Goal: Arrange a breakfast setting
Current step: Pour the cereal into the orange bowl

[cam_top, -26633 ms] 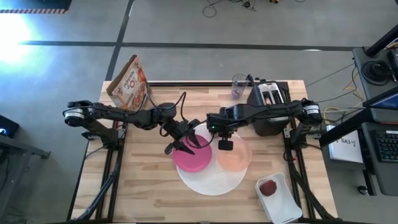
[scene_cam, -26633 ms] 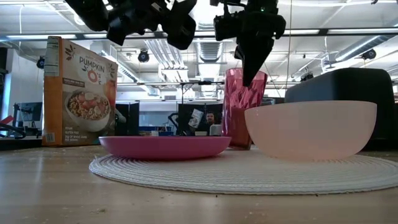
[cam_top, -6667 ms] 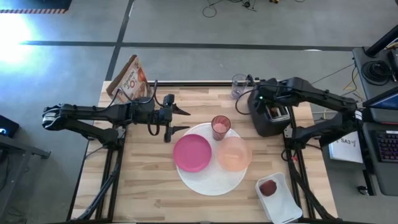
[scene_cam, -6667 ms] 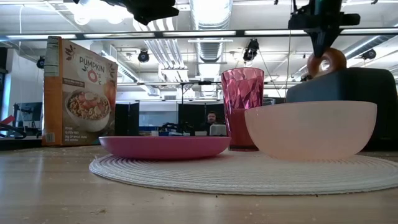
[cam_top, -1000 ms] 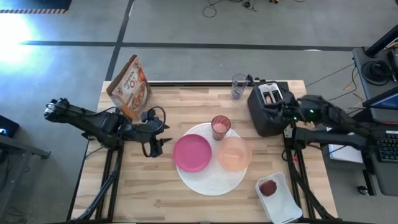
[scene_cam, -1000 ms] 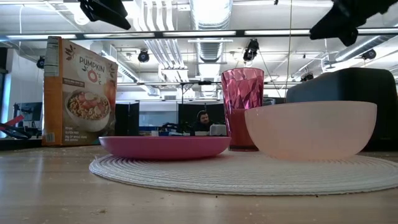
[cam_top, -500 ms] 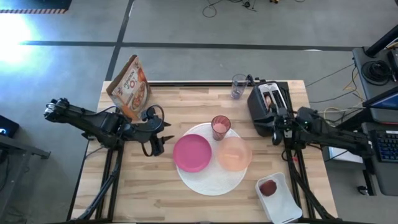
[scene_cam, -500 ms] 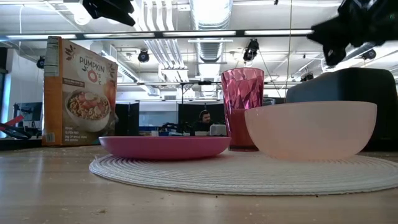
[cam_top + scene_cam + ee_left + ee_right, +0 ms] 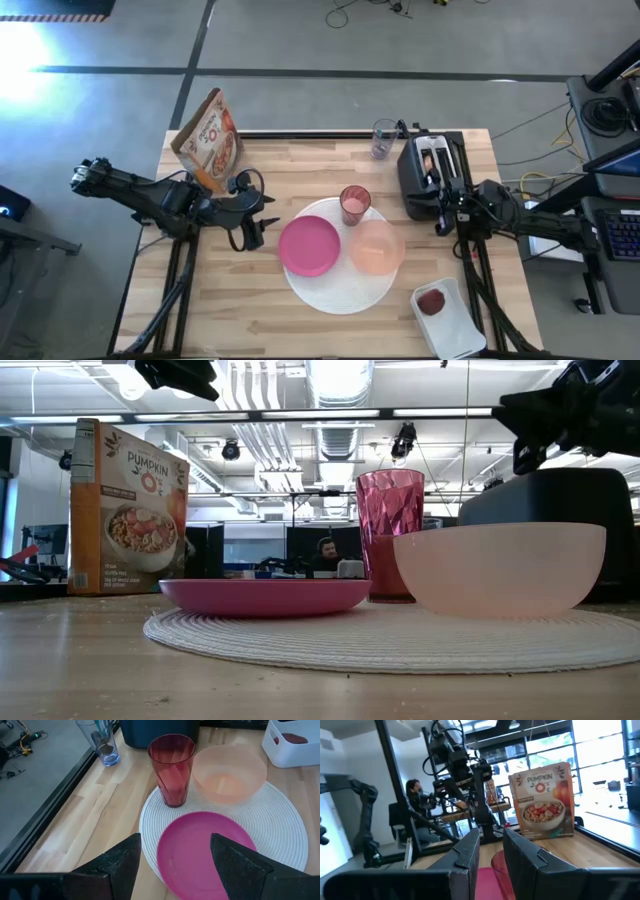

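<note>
Small red fruit (image 9: pixel 432 300) sits in the white tray (image 9: pixel 455 325) at the front-right corner, toward the front edge from the right gripper (image 9: pixel 442 212), which is beside the toaster (image 9: pixel 415 185). Right arm is much nearer. Its fingers are narrowly parted and empty. Left gripper (image 9: pixel 252 228) is half open and empty, left of the magenta plate (image 9: pixel 310 246). Fruit is out of the low view; can't tell what's in the toaster slots.
</note>
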Controlling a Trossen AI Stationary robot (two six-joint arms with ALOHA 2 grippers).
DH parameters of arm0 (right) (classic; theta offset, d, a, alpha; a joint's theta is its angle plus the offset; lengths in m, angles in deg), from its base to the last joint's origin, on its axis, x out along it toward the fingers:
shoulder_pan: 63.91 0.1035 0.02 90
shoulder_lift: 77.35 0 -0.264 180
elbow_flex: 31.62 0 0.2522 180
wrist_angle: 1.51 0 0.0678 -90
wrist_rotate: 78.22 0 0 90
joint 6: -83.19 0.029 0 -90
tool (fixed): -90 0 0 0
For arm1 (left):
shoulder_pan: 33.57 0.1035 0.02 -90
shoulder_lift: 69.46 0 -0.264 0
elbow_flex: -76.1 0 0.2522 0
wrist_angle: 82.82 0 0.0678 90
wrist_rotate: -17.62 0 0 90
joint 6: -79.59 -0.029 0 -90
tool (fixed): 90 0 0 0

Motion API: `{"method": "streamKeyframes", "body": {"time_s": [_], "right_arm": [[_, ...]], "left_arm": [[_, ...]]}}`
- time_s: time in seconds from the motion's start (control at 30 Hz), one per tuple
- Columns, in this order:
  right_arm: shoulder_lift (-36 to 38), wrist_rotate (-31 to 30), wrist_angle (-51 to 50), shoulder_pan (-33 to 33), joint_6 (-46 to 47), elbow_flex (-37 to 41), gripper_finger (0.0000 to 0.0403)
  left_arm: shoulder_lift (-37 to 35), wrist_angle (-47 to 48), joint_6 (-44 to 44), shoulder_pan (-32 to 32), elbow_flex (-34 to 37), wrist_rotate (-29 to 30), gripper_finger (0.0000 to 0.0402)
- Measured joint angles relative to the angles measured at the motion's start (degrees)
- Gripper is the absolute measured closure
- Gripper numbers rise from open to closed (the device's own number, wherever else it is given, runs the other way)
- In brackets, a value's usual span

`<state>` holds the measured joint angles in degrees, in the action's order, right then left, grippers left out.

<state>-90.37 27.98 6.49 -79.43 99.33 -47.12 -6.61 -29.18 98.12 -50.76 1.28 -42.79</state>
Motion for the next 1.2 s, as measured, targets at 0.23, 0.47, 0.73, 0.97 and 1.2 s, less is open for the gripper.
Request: {"method": "streamKeyframes", "body": {"time_s": [0.23,0.47,0.73,0.97,1.2], "right_arm": [[-0.06,0.72,-0.32,0.02,-3.66,0.03,0.0330],[-0.20,0.33,-0.88,0.04,-6.96,-0.24,0.0323],[-0.23,0.27,-0.52,0.02,-4.23,-0.39,0.0330],[-0.28,0.27,-0.50,0.02,-4.17,-0.42,0.0321],[-0.28,0.27,-0.50,0.02,-4.18,-0.44,0.0320]], "left_arm": [[0.00,-0.01,-1.52,0.01,0.00,0.00,0.0179],[0.00,-0.02,-1.53,0.03,0.00,0.00,0.0179],[1.41,-2.26,-1.33,0.02,0.00,0.00,0.0179],[3.51,-5.31,1.82,0.02,0.02,-0.02,0.0179],[3.63,5.39,16.31,-0.02,0.02,-0.17,0.0179]]}}
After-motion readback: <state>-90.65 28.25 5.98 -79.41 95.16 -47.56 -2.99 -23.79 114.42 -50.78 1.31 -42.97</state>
